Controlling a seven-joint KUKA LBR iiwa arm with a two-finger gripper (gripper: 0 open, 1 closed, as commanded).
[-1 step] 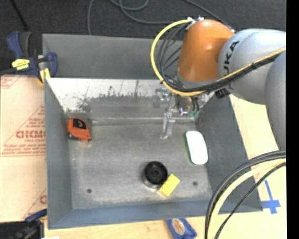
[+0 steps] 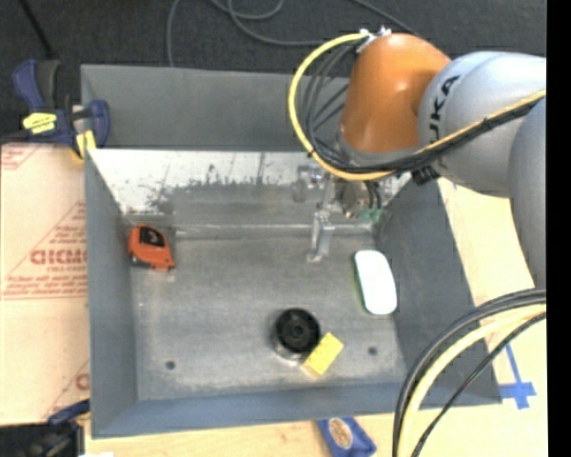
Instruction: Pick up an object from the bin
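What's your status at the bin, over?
Gripper above bare bin floor, near back wall. Nearest: white mouse, just right in view, not touching. Black disc and yellow block touching, at front; orange tape measure far left.

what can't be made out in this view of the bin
- Far right corner of the bin: camera view, hidden behind the arm's orange cover.
- Top of the gripper: covered by that cover.
- The black round thing: too small to identify; whether the yellow block overlaps it is unclear.
- The orange tape measure: markings too small to read.
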